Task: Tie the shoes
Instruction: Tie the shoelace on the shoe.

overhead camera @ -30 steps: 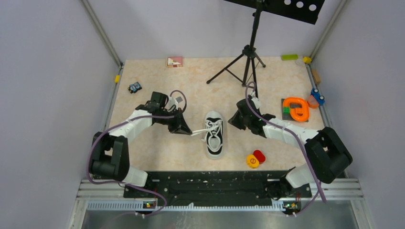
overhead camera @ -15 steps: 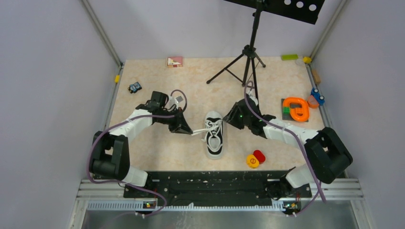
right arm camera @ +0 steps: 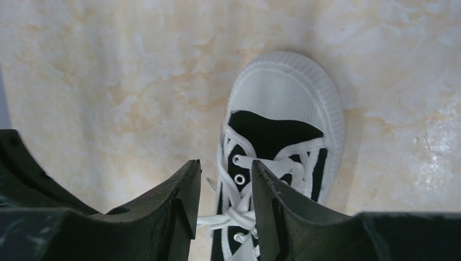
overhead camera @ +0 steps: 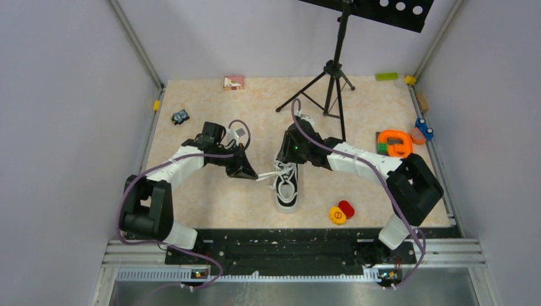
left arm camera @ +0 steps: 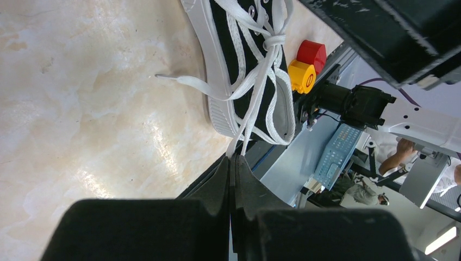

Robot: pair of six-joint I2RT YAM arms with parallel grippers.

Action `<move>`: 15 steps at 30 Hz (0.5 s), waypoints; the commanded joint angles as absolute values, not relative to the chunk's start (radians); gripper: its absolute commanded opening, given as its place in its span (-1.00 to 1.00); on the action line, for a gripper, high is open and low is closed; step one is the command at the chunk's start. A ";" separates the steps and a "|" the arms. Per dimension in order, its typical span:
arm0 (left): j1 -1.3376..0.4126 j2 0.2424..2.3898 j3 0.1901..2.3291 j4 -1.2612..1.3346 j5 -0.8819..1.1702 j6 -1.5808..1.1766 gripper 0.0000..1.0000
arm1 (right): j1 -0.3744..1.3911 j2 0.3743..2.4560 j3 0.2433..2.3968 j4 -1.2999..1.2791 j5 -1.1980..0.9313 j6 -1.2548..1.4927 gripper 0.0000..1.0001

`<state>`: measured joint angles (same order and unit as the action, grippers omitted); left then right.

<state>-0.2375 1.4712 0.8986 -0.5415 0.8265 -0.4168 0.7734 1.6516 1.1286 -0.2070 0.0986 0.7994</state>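
The shoe (overhead camera: 286, 186) is a small black sneaker with a white toe cap, lying mid-table with its toe pointing away from the arm bases. My left gripper (overhead camera: 253, 176) stands just left of it, shut on white lace (left arm camera: 254, 106) strands that run taut from the crossing on the shoe (left arm camera: 239, 60) to the fingertips (left arm camera: 235, 159). My right gripper (overhead camera: 288, 153) hovers over the toe end, open. In the right wrist view its fingers (right arm camera: 187, 190) straddle the upper laces (right arm camera: 239, 215) behind the toe cap (right arm camera: 282, 95), holding nothing.
A black tripod (overhead camera: 330, 80) stands behind the shoe. An orange toy (overhead camera: 395, 144) lies at the right, and red and yellow discs (overhead camera: 342, 212) lie near the front right. A small toy car (overhead camera: 180, 116) and a pink block (overhead camera: 233, 82) sit at the back left.
My right arm has swung left from beside the shoe to above its toe, and its jaws have opened. The left gripper has stayed put, still holding the lace.
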 commanded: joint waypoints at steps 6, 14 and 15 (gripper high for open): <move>-0.247 1.486 0.923 -0.510 0.850 -0.416 -1.00 | 0.788 1.662 1.132 -0.288 0.140 0.779 -0.14; -0.251 1.490 0.919 -0.508 0.847 -0.411 -1.00 | 0.789 1.662 1.107 -0.281 0.129 0.796 -0.12; -0.251 1.491 0.918 -0.507 0.847 -0.412 -1.00 | 0.789 1.665 1.106 -0.281 0.129 0.797 -0.12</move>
